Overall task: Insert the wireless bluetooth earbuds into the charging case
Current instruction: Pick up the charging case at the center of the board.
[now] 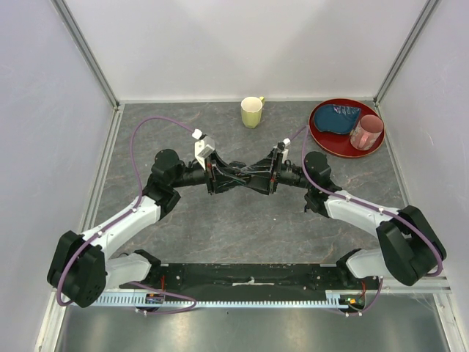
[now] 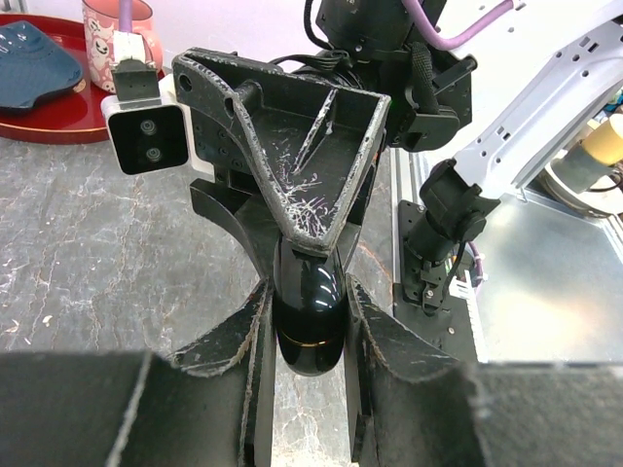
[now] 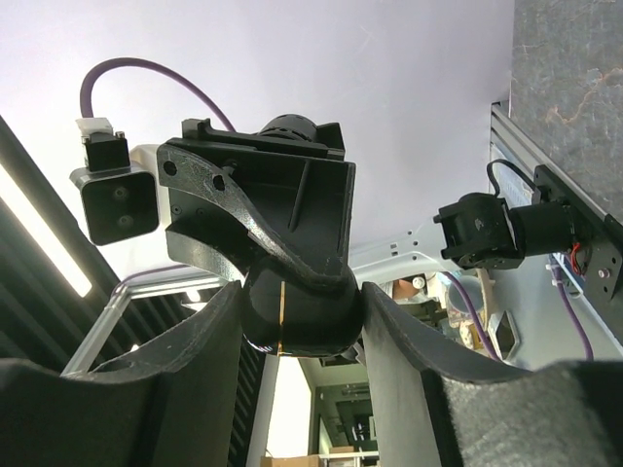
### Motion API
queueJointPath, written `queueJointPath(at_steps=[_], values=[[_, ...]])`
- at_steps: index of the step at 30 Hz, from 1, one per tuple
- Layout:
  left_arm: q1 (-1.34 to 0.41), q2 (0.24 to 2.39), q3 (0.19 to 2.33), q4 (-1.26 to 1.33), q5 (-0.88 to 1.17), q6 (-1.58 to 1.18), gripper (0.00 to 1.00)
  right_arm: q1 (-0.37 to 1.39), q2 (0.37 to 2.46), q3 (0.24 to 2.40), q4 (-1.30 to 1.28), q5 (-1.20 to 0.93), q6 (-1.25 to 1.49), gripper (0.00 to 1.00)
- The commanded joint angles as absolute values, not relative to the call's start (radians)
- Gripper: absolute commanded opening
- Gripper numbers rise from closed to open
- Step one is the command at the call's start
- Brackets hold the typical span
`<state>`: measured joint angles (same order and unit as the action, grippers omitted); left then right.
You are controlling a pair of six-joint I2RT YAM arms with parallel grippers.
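The charging case (image 2: 310, 321), a glossy black oval with a thin gold seam, hangs above the tabletop between both arms at the table's middle. My left gripper (image 2: 309, 292) is shut on its sides. My right gripper (image 3: 300, 292) faces the left one, and its two fingers press against the case (image 3: 292, 316) from the other direction. In the top view the left gripper (image 1: 231, 176) and right gripper (image 1: 250, 176) meet tip to tip, which hides the case there. The wireless bluetooth earbuds are not visible in any view.
A yellow mug (image 1: 252, 111) stands at the back centre. A red plate (image 1: 316, 136) at the back right carries a blue cloth-like item (image 1: 341, 117) and a pink cup (image 1: 366, 132). White walls enclose the grey table (image 1: 220, 227).
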<state>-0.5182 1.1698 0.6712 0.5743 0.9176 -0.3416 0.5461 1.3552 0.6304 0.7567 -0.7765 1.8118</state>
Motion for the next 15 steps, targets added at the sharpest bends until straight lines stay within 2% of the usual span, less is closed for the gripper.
queueJointPath(at_steps=[1, 5, 11, 15], values=[[-0.525, 1.167, 0.707, 0.597, 0.896, -0.310, 0.29, 0.548, 1.355, 0.629, 0.854, -0.752, 1.853, 0.26], [-0.525, 1.166, 0.674, 0.698, 0.858, -0.383, 0.42, 0.548, 1.344, 0.617, 0.882, -0.730, 1.858, 0.21], [-0.528, 1.177, 0.600, 0.944, 0.796, -0.521, 0.46, 0.549, 1.342, 0.614, 0.930, -0.715, 1.882, 0.18], [-0.531, 1.198, 0.583, 1.011, 0.790, -0.558, 0.47, 0.552, 1.339, 0.601, 0.988, -0.687, 1.913, 0.16]])
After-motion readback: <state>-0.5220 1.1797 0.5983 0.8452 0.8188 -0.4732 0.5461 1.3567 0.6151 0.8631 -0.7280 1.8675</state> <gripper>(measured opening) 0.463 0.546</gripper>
